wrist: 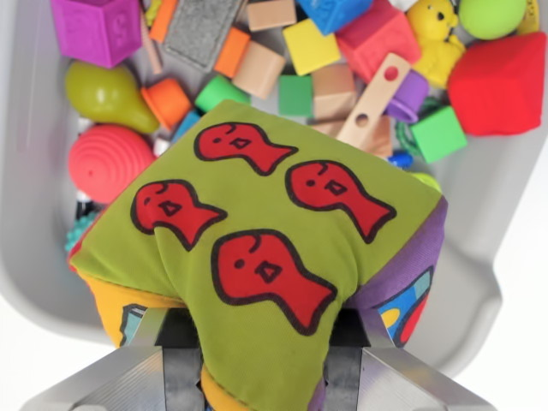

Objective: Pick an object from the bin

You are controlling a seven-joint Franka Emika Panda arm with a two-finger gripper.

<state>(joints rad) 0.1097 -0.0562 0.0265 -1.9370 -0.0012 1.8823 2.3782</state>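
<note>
- up close, a soft fabric cube (265, 257) fills the middle of the wrist view; its top face is olive green with four red fish outlined in black, and purple, orange and patterned sides show at its edges.
- the gripper (264, 364) sits at the bottom of the frame, its two metal fingers (175, 355) pressed into the cube's lower corner from either side, so the cloth is pinched between them.
- the cube sits above the grey bin (34, 214) and hides much of its contents; whether it touches the toys beneath cannot be told.
- behind it the bin is crowded: a purple block (98, 30) at the wrist view's top left, a green pear (107, 94) and a pink ridged ball (111, 163) below it.
- near the middle lie an orange cup (167, 101), a yellow block (311, 47), plain wooden blocks (259, 70) and a wooden strip with holes (374, 101).
- at the wrist view's right are a red soft shape (497, 86), a yellow bear (435, 38), a green ball (491, 15) and a small green cube (438, 134).
</note>
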